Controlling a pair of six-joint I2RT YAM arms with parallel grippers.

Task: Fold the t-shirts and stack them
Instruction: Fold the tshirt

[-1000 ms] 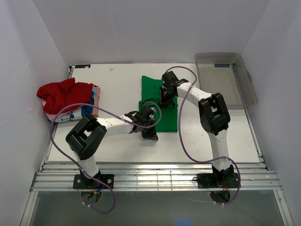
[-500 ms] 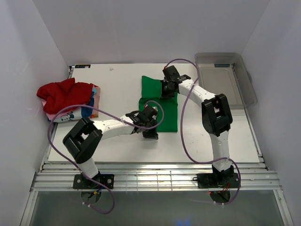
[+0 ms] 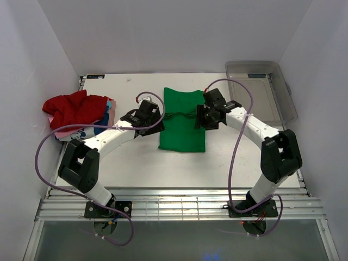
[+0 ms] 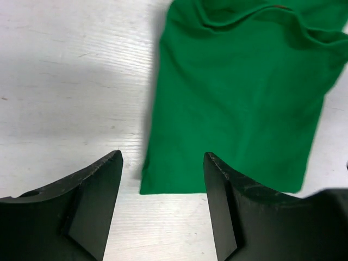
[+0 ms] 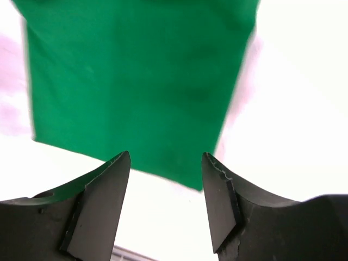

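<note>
Seen from above, a bright green t-shirt (image 3: 182, 122) lies folded into a flat rectangle at the middle of a white table (image 3: 136, 163), with the left gripper (image 3: 144, 115) just beside its left edge and the right gripper (image 3: 209, 117) at its right edge. A red t-shirt (image 3: 73, 109) is heaped on a pink and white printed t-shirt (image 3: 87, 132) at the table's left edge. A clear plastic bin (image 3: 286, 95) stands at the far right corner, well apart from every shirt. From the left wrist, the jaws stand apart, with the green cloth's corner beyond them. From the right wrist, the jaws stand apart above blurred green cloth, gripping nothing.
</note>
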